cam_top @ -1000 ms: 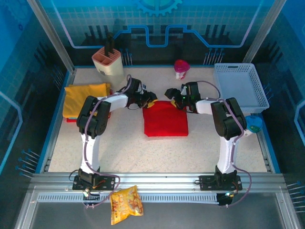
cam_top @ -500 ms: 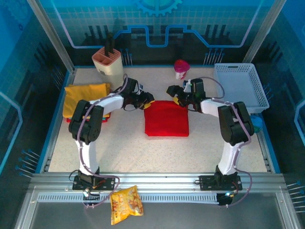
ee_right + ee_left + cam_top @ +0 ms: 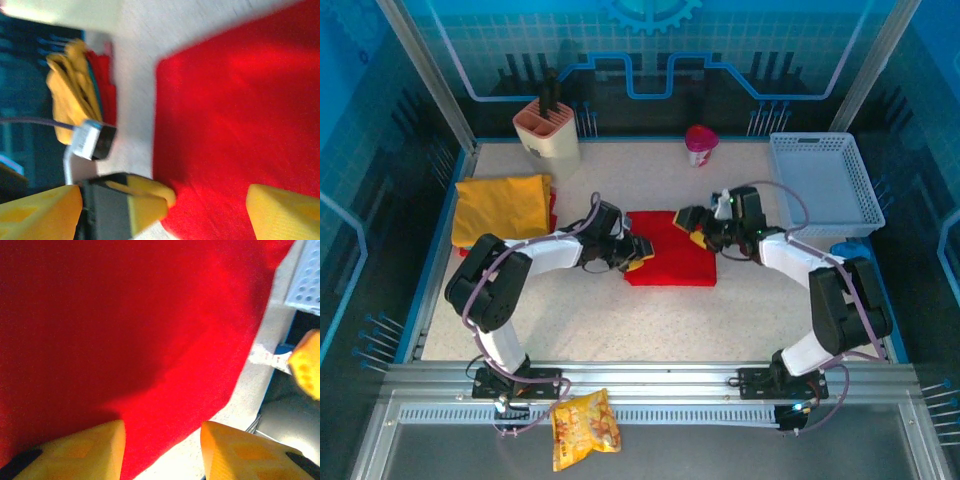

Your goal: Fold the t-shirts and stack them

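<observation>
Overhead, the folded red t-shirt (image 3: 670,258) lies mid-bench (image 3: 620,320), with the left gripper (image 3: 636,256) at its left edge and the right gripper (image 3: 693,222) over its far right corner. The mustard t-shirt (image 3: 502,205) sits folded well to the left. The left wrist camera shows its fingers (image 3: 80,452) moderately apart above red cloth, pinching nothing. The right wrist camera shows its fingers (image 3: 285,212) spread wide and catches the mustard t-shirt edge-on, a red layer (image 3: 102,80) beside it.
</observation>
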